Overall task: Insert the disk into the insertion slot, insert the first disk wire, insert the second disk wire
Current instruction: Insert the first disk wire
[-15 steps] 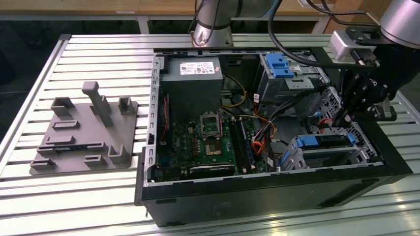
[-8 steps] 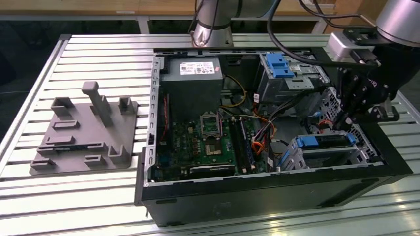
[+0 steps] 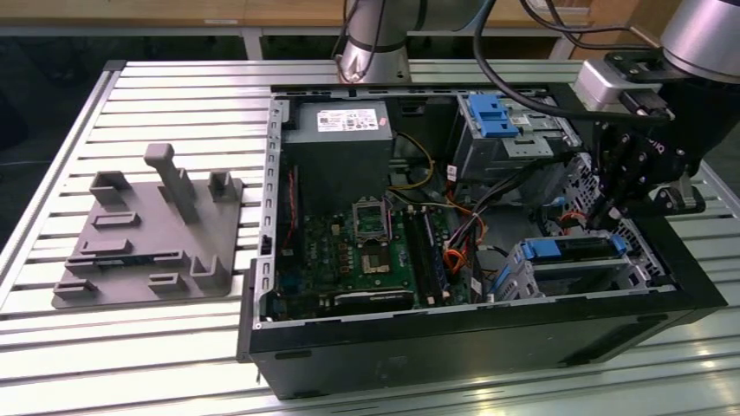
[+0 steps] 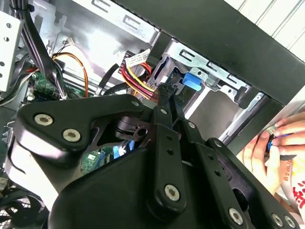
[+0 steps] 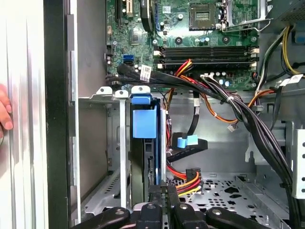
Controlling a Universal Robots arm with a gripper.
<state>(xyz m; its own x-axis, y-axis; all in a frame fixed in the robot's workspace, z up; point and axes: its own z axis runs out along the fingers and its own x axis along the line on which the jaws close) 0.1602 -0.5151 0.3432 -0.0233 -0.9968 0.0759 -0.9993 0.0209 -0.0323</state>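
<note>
a: where's the disk?
b: the disk [image 3: 574,250] sits inside the insertion slot [image 3: 517,279], in the near corner of the computer case [image 3: 463,351] on the exterior view's right. in the first wrist view it stands edge-on, with its blue carrier at the slot's mouth.
a: and the gripper?
b: the gripper [image 3: 602,225] hangs inside the case just behind the slot. in both wrist views its fingers [image 5: 157,191] are drawn close together, clamped on the end of a red, yellow and black disk wire [image 4: 138,76] right beside the disk's back edge.
a: anything else?
b: a person's hand [image 4: 269,148] rests outside the case wall, a grey fixture [image 3: 151,234] lies near the table's [image 3: 173,87] left edge in the exterior view, well apart.
</note>
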